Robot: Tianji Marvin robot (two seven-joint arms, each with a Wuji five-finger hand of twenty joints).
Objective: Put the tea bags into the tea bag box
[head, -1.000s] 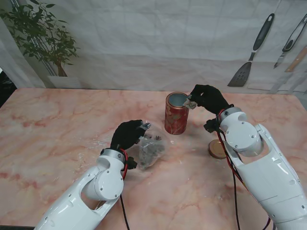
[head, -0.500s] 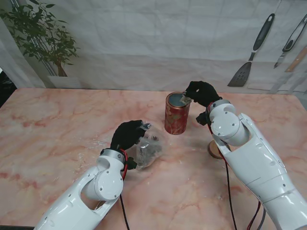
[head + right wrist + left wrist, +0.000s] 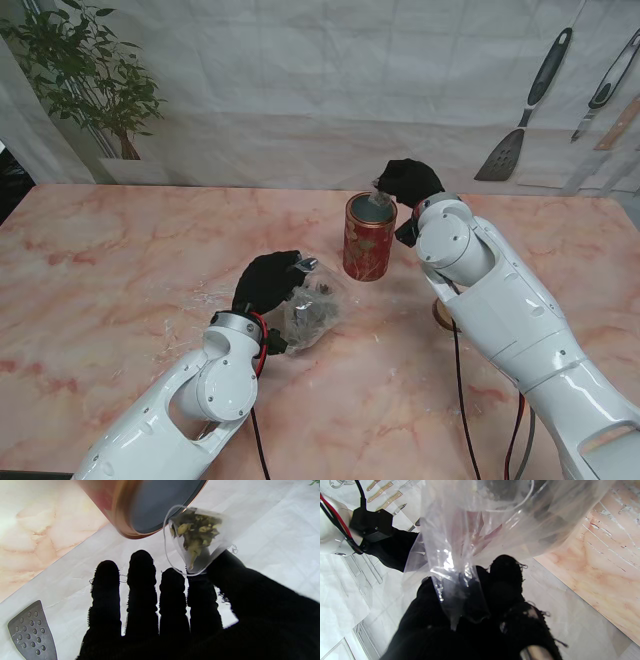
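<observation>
Surface (image 3: 100,270): pink marble, white sheet behind it, plant far left, utensils hung far right. Right arm reaches in from the near right, right hand (image 3: 408,183) at the far-right rim of the tin (image 3: 368,237), which stands upright and lidless near centre; its lid (image 3: 447,312) lies flat to the near right, mostly hidden by the arm, likely parked there to leave the mouth free. Left hand (image 3: 267,282) sits near-left of the tin, fingers pinched shut on the neck of a clear bag (image 3: 314,311) that rests on the surface, dark lumps inside, probably the supply, held steady for picking. Wrist view: one pyramid tea bag (image 3: 197,537) pinched between thumb and forefinger, other three fingers straight; it hangs just beside the tin's rim, not yet inside. Judged: drop step in hand, bag needs carrying over the mouth before release.
</observation>
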